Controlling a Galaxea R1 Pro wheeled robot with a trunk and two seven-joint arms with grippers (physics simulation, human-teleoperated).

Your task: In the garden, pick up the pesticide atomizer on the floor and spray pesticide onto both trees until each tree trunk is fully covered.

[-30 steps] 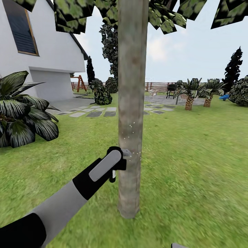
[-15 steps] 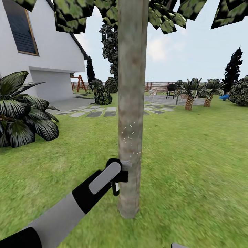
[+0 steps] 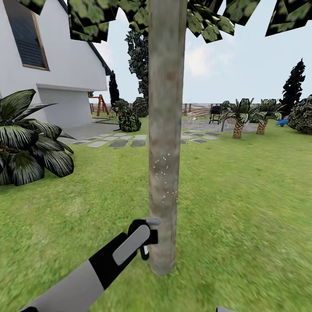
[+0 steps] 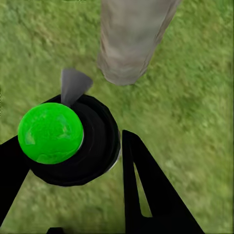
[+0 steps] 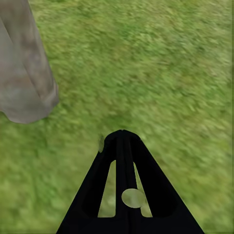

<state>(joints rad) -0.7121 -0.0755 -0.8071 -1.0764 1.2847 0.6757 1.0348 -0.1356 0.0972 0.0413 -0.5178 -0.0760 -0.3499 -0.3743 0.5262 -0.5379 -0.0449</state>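
One tree trunk [image 3: 167, 130], mottled grey-brown, rises from the garden lawn [image 3: 242, 195] straight ahead, with leaves [image 3: 203, 17] overhead. My left gripper [image 3: 147, 239] is low beside the trunk, near its base, shut on the pesticide atomizer [image 3: 151, 222]. The atomizer's grey nozzle points at the bark. White spray specks [image 3: 162, 173] dot the trunk higher up. In the left wrist view the atomizer [image 4: 50, 132] shows a bright green cap on a black body between the fingers [image 4: 151, 195], with the trunk base [image 4: 129, 44] beyond. My right gripper [image 5: 123, 141] is shut on nothing over grass, beside the trunk base [image 5: 24, 83].
A white house [image 3: 56, 56] and a broad-leaved plant [image 3: 26, 138] stand at the left. Paving stones [image 3: 117, 141], a dark bush [image 3: 128, 117], a grill [image 3: 215, 112], low palm-like plants [image 3: 238, 117] and a slat fence [image 3: 199, 108] lie further back. Open lawn spreads to the right.
My left gripper has slid down the trunk with the atomizer toward the base. The spray specks now sit above the nozzle. The camera has not moved.
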